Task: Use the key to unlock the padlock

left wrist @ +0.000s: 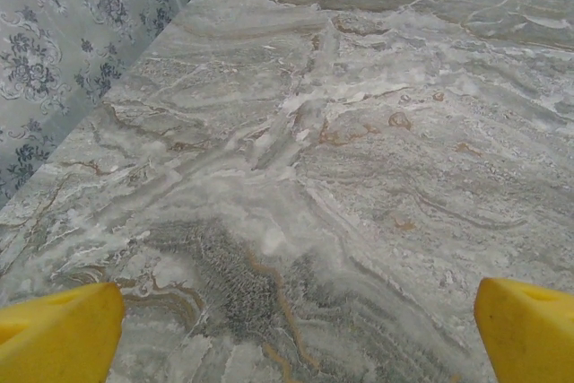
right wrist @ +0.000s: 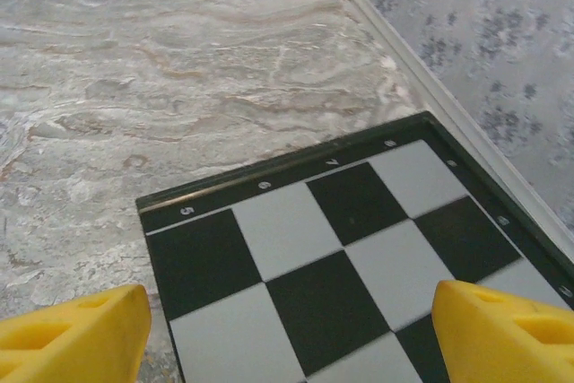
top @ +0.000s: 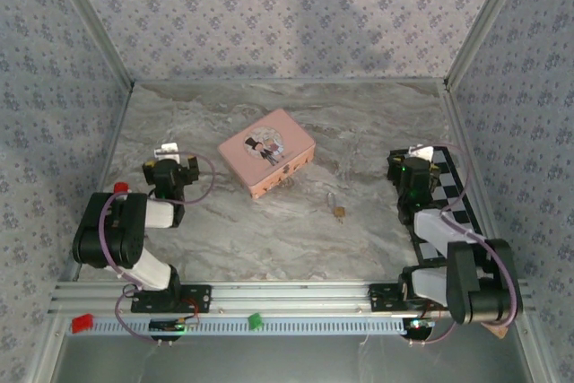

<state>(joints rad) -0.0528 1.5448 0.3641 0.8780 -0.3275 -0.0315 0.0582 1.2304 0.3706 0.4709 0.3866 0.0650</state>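
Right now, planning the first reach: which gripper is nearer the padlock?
Right. The right gripper hangs beyond and right of the padlock, over the checkerboard; the left gripper sits farther off to its left, past the pink tin.

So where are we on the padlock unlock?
Done: nothing visible. The padlock lies free on the table, near the pink tin; too small to tell if a key is in it. In hand: nothing; left tool and right tool are open and empty, the right one above the checkerboard. Left: gripping lock and key, then unlocking.
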